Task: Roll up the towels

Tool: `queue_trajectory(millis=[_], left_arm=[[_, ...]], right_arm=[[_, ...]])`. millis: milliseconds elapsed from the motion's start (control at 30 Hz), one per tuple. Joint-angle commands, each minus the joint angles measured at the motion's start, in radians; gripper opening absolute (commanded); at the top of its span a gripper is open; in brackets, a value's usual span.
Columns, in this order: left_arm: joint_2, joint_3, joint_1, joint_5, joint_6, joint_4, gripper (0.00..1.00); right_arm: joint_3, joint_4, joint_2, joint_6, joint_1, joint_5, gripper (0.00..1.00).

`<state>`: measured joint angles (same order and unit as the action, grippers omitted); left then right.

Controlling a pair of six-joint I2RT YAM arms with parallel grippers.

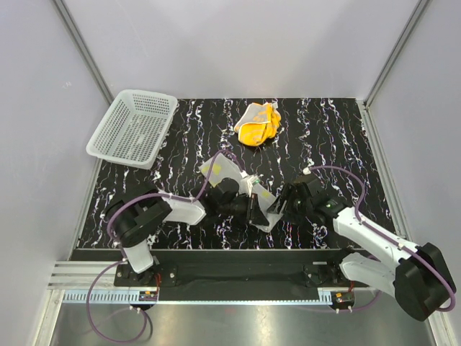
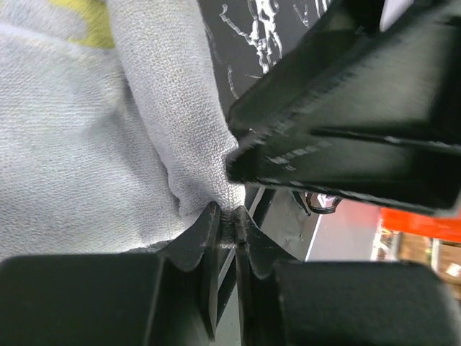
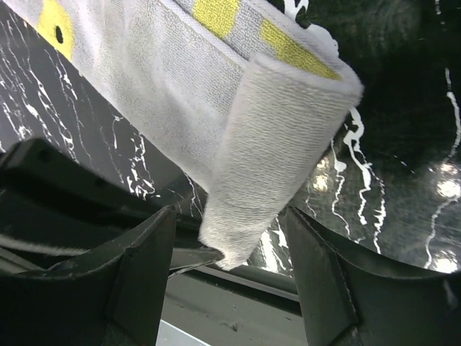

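Observation:
A grey towel with yellow squares (image 1: 229,176) lies across the middle of the black marbled table, its near end rolled up (image 3: 277,144). My left gripper (image 1: 252,207) is shut on the towel's near edge (image 2: 209,180), with the cloth pinched between the fingertips. My right gripper (image 1: 284,204) is open, and the rolled end hangs between its fingers (image 3: 144,259) without being squeezed. A crumpled yellow towel (image 1: 259,122) lies at the back of the table.
A white plastic basket (image 1: 133,127) stands at the back left, partly off the table edge. The metal rail of the arm bases runs along the near edge (image 1: 238,270). White walls close in both sides.

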<state>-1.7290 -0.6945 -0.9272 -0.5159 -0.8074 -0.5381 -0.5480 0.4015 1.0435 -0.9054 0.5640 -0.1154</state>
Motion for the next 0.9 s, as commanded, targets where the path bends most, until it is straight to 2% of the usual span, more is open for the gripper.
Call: queue_trajectory(millis=[0, 133, 167, 267, 333, 467, 600, 867], left_arm=[[-0.052, -0.002, 0.030, -0.114, -0.071, -0.135, 0.16], [-0.159, 0.049, 0.063, -0.185, -0.215, -0.354, 0.25], [-0.178, 0.061, 0.068, -0.196, -0.237, -0.437, 0.25], [-0.244, 0.067, 0.083, -0.233, -0.302, -0.548, 0.26], [-0.268, 0.066, 0.093, -0.237, -0.312, -0.554, 0.27], [-0.259, 0.061, 0.106, -0.228, -0.286, -0.495, 0.36], [-0.241, 0.052, 0.116, -0.219, -0.253, -0.413, 0.37], [-0.251, 0.038, 0.140, -0.239, -0.256, -0.375, 0.36]], right_arm=[[0.022, -0.119, 0.007, -0.035, 0.004, -0.029, 0.69], [0.045, -0.133, 0.016, -0.052, 0.005, -0.030, 0.69], [0.045, -0.129, 0.019, -0.052, 0.007, -0.027, 0.69], [0.045, -0.106, 0.020, -0.061, 0.005, -0.023, 0.69], [0.042, -0.083, 0.023, -0.067, 0.007, -0.007, 0.68], [0.048, -0.063, 0.035, -0.079, 0.005, 0.016, 0.68], [0.068, -0.046, 0.062, -0.093, 0.007, 0.039, 0.68], [0.091, -0.122, 0.125, -0.109, 0.007, 0.080, 0.65]])
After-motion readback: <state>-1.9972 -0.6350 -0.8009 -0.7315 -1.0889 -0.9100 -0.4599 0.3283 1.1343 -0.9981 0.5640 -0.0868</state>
